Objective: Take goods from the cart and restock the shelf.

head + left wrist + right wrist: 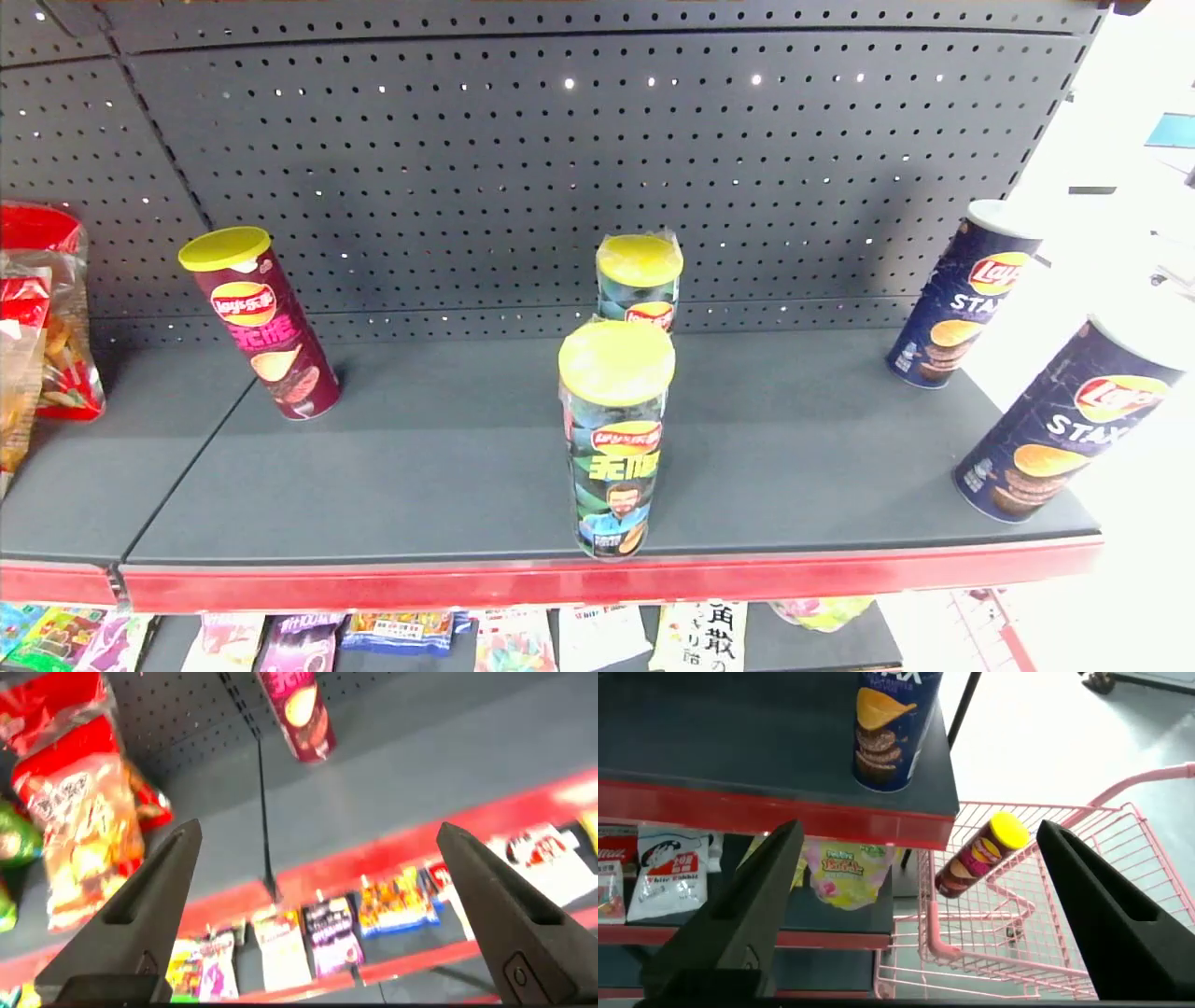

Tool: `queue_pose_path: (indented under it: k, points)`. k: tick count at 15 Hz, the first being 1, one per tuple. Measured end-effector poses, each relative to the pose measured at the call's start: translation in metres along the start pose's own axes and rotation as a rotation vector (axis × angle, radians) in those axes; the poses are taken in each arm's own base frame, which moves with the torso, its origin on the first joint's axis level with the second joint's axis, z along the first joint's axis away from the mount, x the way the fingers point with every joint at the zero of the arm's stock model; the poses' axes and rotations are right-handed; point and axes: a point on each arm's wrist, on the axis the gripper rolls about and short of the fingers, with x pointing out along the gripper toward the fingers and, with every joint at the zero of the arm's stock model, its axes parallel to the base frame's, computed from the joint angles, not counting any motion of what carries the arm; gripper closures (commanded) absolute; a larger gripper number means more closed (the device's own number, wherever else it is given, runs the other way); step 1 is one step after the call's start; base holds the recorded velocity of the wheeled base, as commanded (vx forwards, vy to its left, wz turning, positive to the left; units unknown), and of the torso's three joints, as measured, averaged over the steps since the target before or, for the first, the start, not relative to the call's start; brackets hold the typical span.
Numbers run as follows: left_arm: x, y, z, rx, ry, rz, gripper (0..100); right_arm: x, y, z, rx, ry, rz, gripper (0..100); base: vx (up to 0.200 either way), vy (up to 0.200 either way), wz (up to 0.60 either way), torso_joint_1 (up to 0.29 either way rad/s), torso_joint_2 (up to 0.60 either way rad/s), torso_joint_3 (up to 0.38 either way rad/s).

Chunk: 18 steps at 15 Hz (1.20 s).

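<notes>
On the dark shelf point(448, 467) stand several chip cans. A maroon can point(264, 325) with a yellow lid is at the left, and appears again as the maroon can point(301, 714). Two green-blue cans stand in the middle, one near the front edge point(615, 439) and one behind it point(639, 280). Two navy cans are at the right point(960, 294) point(1064, 434); the navy can point(889, 728) stands at the shelf's end. A maroon, yellow-lidded can point(982, 854) lies in the pink cart point(1120, 943). My left gripper point(322, 905) is open before the shelf edge. My right gripper point(924, 905) is open above the cart.
Red snack bags point(37, 317) stand at the shelf's far left, seen too as snack bags point(79, 812). Packets hang on the lower shelf point(523, 639) below the red front strip point(597, 579). A perforated back panel point(560, 168) closes the shelf. The wire cart sits to the right of the shelf end.
</notes>
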Motion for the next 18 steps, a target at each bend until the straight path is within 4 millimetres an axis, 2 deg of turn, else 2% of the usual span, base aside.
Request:
queue_pose_path:
  k: [3,18]
  points:
    - [-0.0017,0.0000,-0.0018,-0.003,-0.008,0.003,0,-0.0004,0.0000,-0.0007,-0.004,-0.002,0.002,0,0.000,0.000,0.00,0.000,0.00,0.000]
    - [-0.0060,-0.0003,-0.0076,0.013,-0.031,0.010,0,0.0004,0.0010,-0.0032,-0.011,0.002,0.015,0,0.000,-0.200,0.00,0.006,0.00,0.002]
